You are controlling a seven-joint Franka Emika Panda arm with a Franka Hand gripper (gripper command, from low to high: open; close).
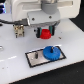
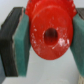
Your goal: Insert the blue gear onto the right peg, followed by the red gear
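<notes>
The blue gear (image 1: 52, 52) lies flat at the right end of the black-edged silvery plate (image 1: 35, 58), and the right peg shows through its central hole. A thin grey peg (image 1: 39, 53) stands on the plate's left part. My gripper (image 1: 45, 34) hangs above and behind the plate, shut on the red gear (image 1: 45, 33). In the wrist view the red gear (image 2: 50, 34) fills the middle, its central hole visible, clamped between the two teal finger pads (image 2: 22, 47).
A small metal-and-tan fixture (image 1: 19, 31) stands at the exterior view's left on the white table (image 1: 15, 70). Dark cables (image 1: 7, 22) run along the far left. The arm's white body (image 1: 47, 10) fills the upper part.
</notes>
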